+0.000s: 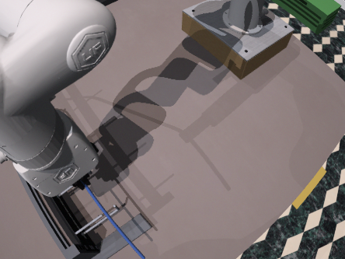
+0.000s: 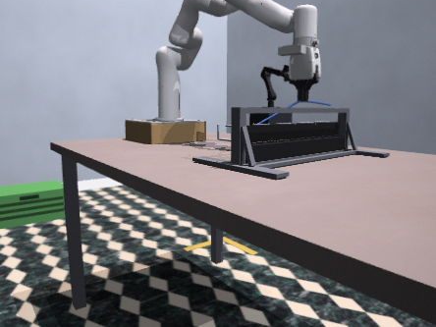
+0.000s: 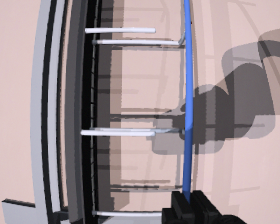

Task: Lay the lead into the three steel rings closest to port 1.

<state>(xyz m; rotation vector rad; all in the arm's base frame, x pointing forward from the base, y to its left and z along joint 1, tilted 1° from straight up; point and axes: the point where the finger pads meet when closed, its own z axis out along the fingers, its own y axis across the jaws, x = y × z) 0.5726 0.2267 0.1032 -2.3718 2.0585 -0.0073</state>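
The blue lead (image 1: 113,222) (image 2: 273,117) (image 3: 188,95) is held in my gripper (image 1: 82,182) (image 2: 303,98) (image 3: 184,210), whose fingers are shut on it above the rack's top bar. From the fingers it slopes down toward one rack end. In the wrist view it runs nearly straight over the outer ends of the steel rings (image 1: 93,222) (image 3: 120,133). I cannot tell whether it lies inside any ring. The rack (image 1: 137,223) (image 2: 290,110) (image 3: 37,100) stands upright. Port 23 and the plugged end are not visible; the arm hides much of the rack in the top view.
The arm's wooden base box (image 1: 214,42) (image 2: 172,134) stands on the table (image 1: 233,138) (image 2: 344,193), away from the rack. A black jointed object (image 2: 267,82) shows behind the rack. A green box (image 1: 304,5) (image 2: 29,205) is on the floor beyond the table.
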